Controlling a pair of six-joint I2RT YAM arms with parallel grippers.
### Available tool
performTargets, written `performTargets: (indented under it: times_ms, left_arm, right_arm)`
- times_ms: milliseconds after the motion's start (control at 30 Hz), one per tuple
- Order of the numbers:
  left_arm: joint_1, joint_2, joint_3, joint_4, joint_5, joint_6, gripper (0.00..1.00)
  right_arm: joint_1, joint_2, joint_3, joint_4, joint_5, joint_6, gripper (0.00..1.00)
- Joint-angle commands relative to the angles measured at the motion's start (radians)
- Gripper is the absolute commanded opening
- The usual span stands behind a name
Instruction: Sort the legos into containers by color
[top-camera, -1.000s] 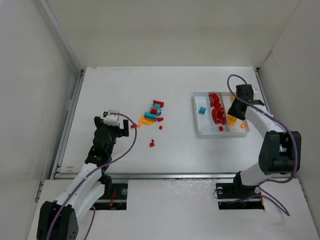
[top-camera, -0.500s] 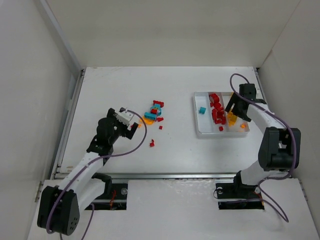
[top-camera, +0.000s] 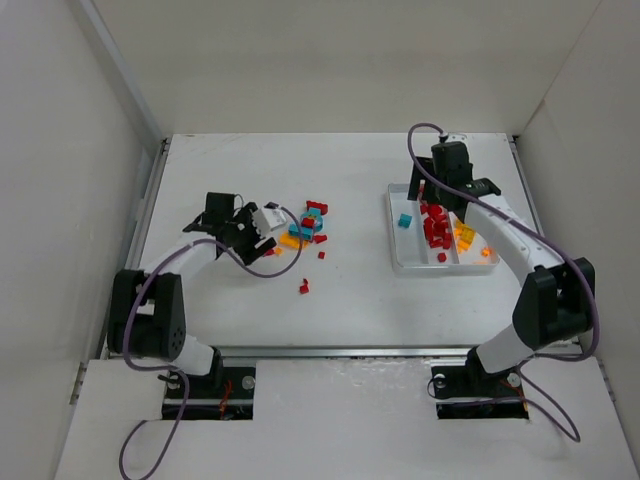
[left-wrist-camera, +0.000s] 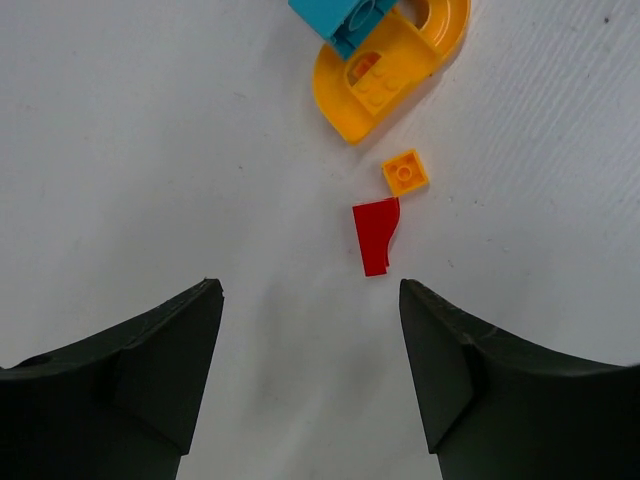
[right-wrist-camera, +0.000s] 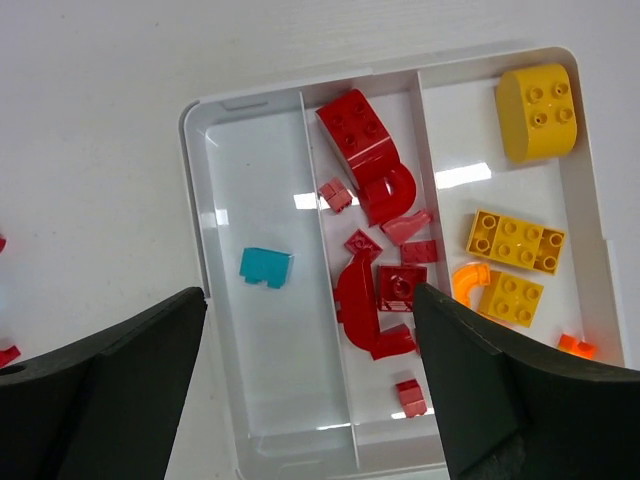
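We see the tray (top-camera: 391, 235) on the right of the worktop (top-camera: 230, 170), its compartments running far-to-near, close to the right wall (top-camera: 590, 120). Our right pincer (right-wrist-camera: 308, 292) hangs over it, fingers apart and empty. Our left pincer (left-wrist-camera: 310, 300), also apart, faces a red sliver (left-wrist-camera: 375, 236) lying lengthwise toward it. The loose legos (top-camera: 306, 226) sit mid-worktop with open surface around them.

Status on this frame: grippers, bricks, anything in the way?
Left gripper open, empty, just short of small red piece. Right gripper open, empty, above tray. Loose pile unsorted. Nothing in the way.
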Motion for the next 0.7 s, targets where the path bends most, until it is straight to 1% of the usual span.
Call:
performTargets:
  times_ms: [0, 67, 100, 200, 367, 467, 500, 667]
  left_arm:
    - [0.006, 0.069, 0.114, -0.213, 0.05, 0.165, 0.68]
    - [0.006, 0.127, 0.181, -0.282, 0.061, 0.249, 0.66]
    - [-0.013, 0.142, 0.197, -0.328, 0.07, 0.26, 0.66]
    - [-0.031, 0.188, 0.226, -0.386, 0.049, 0.291, 0.66]
    - [-0.053, 0.221, 0.226, -0.397, 0.04, 0.281, 0.66]
    - [-0.053, 0.256, 0.226, -0.359, 0.029, 0.2, 0.6]
    - [-0.053, 0.267, 0.249, -0.359, 0.029, 0.182, 0.59]
    - [-0.053, 0.308, 0.272, -0.339, -0.005, 0.161, 0.34]
  right_arm:
    - [-0.01, 0.045, 0.061, 0.04, 0.006, -0.026, 0.89]
    - [-0.01, 0.067, 0.077, 0.04, 0.006, -0.039, 0.89]
    - [-0.01, 0.089, 0.095, 0.04, 0.017, -0.049, 0.89]
    - [-0.01, 0.123, 0.126, 0.028, 0.029, -0.059, 0.89]
    - [-0.01, 0.143, 0.126, 0.028, 0.029, -0.069, 0.89]
    - [-0.01, 0.154, 0.135, 0.028, 0.029, -0.069, 0.89]
    - [-0.01, 0.154, 0.135, 0.028, 0.029, -0.069, 0.89]
    - [-0.01, 0.154, 0.135, 0.028, 0.039, -0.069, 0.89]
